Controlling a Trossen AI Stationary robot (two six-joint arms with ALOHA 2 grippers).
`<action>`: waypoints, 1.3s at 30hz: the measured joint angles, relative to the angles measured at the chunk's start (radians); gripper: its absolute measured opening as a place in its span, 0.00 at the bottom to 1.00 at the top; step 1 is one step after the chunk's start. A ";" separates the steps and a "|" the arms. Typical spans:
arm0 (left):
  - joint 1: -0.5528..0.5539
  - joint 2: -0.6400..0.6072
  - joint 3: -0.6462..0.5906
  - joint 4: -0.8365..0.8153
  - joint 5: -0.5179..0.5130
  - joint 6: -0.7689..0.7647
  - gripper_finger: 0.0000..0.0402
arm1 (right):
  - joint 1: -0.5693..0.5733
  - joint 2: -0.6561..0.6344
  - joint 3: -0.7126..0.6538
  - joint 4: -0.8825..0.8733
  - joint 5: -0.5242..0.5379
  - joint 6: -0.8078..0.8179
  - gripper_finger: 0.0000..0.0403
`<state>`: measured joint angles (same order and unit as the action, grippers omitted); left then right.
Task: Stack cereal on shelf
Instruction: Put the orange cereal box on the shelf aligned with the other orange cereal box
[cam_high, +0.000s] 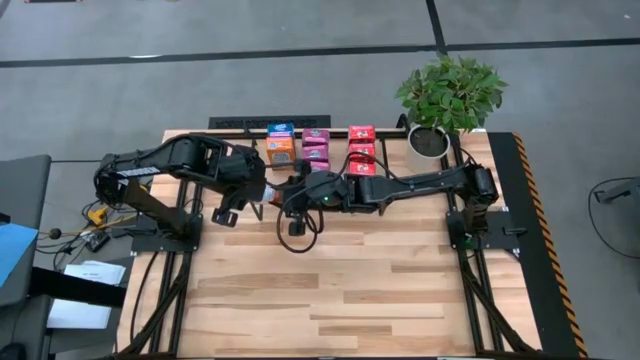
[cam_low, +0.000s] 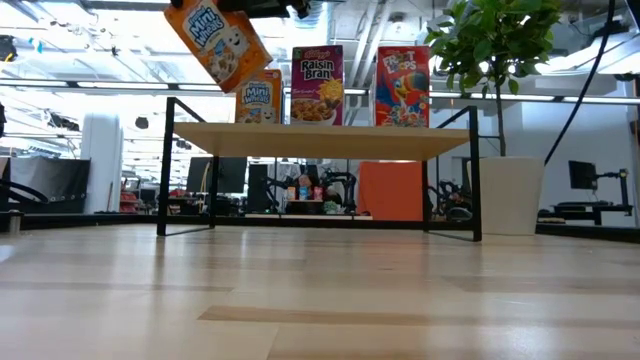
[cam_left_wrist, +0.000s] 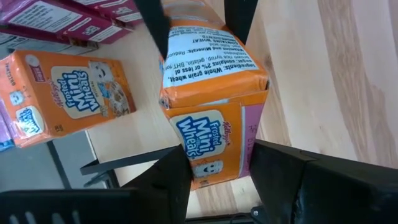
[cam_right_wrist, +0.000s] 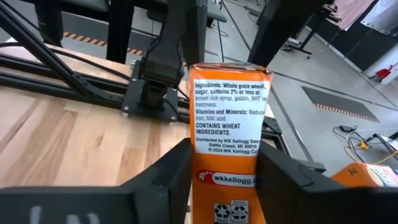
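An orange cereal box (cam_left_wrist: 211, 93) hangs in the air in front of the shelf (cam_low: 320, 140), tilted in the low view (cam_low: 215, 40). My left gripper (cam_left_wrist: 217, 177) is shut on one end of it, and my right gripper (cam_right_wrist: 224, 171) closes on the other end from the right. The two meet left of the table's middle (cam_high: 272, 192). On the shelf board stand an orange box (cam_low: 258, 97), a magenta box (cam_low: 317, 85) and a red box (cam_low: 402, 87), each the front of a row (cam_high: 281, 143) (cam_high: 316, 148) (cam_high: 361, 150). My left gripper pinches the box's end by its printed front (cam_left_wrist: 208, 165) between two fingers. They come from the table's left, slanting down. The box juts out ahead of them, lifted clear of table and shelf. My right gripper has a finger (cam_right_wrist: 177, 168) on each wide face of the box, at the end nearest it, with the narrow ingredients panel (cam_right_wrist: 227, 124) turned to its camera. The fingers come nearly level from the table's right. The box stays clear of the table.
A potted plant (cam_high: 445, 100) stands at the shelf's right end. The shelf's black legs (cam_low: 475, 170) rest on the tabletop, and the wide wooden table (cam_high: 330, 290) spreads toward the near edge.
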<state>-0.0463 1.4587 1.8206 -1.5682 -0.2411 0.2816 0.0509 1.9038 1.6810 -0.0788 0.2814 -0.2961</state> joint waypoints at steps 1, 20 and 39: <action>0.000 0.000 0.000 0.002 -0.004 -0.006 0.34 | 0.000 0.000 0.000 0.000 0.000 0.000 0.42; -0.003 -0.214 0.098 0.180 0.036 -0.107 0.56 | 0.005 0.000 -0.001 0.069 -0.126 0.020 0.37; -0.087 -0.702 -0.617 1.103 0.002 0.169 0.56 | -0.094 -0.143 -0.125 0.341 -0.438 0.171 0.37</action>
<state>-0.1329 0.7567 1.2040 -0.4657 -0.2393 0.4507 -0.0433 1.7611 1.5557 0.2617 -0.1567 -0.1248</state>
